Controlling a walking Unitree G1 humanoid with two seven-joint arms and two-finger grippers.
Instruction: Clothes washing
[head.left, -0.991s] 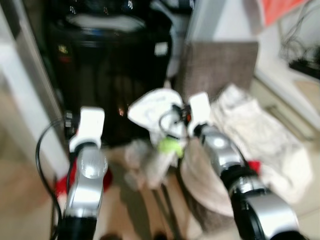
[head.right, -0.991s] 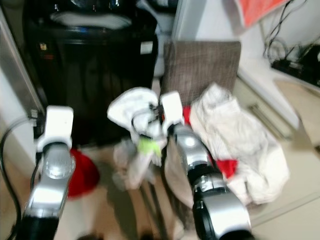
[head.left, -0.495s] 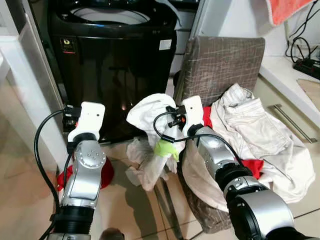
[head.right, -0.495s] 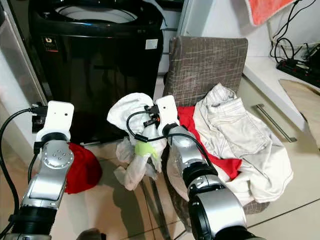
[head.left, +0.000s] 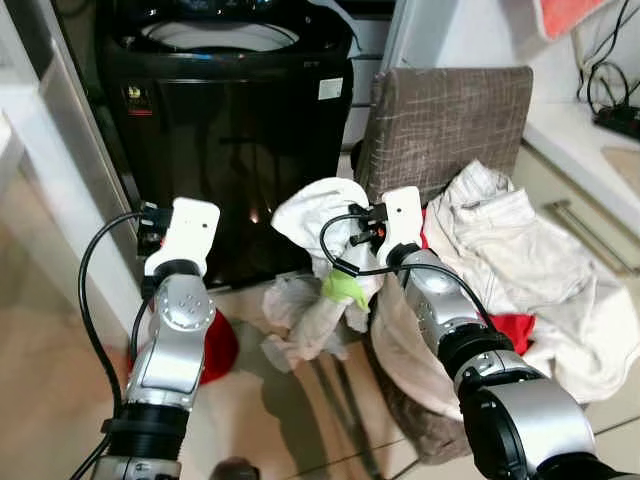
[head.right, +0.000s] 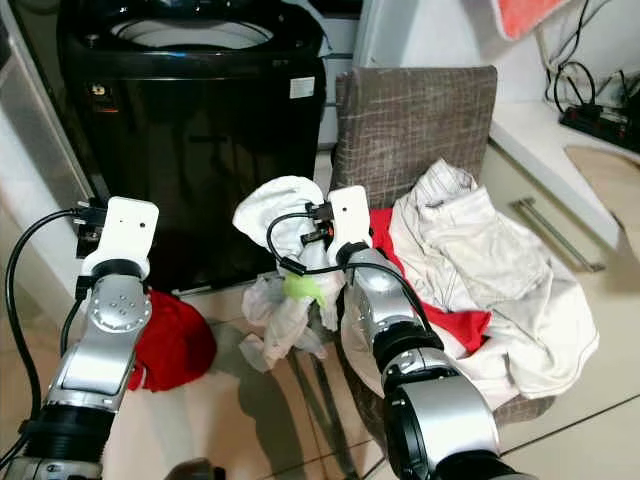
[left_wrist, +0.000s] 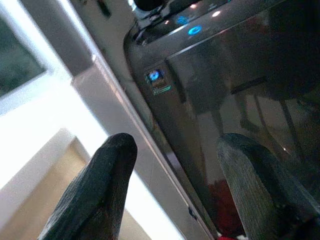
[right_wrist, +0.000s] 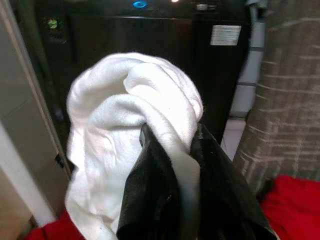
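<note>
My right gripper (right_wrist: 172, 134) is shut on a bunched white garment (head.left: 322, 208) with a green patch, which hangs down toward the floor. It holds the garment in front of the black top-loading washing machine (head.left: 230, 130), below the open drum rim. My left gripper (left_wrist: 177, 145) is open with nothing in it and faces the washer's glossy front panel near its left edge. To the right of my right arm, a grey-brown chair (head.left: 450, 105) carries a pile of white clothes (head.left: 520, 255) over a red garment (head.left: 515, 328).
A red cloth (head.right: 175, 335) lies on the tiled floor at the washer's foot, by my left arm. A white door frame (head.left: 45, 190) stands close on the left. On the right are a low white counter (head.right: 560, 130) with cables and an orange cloth (head.right: 520, 12) hanging above.
The blur of a second ago has cleared and the view has shifted a little. My right gripper still holds the white garment, now slightly further right.
</note>
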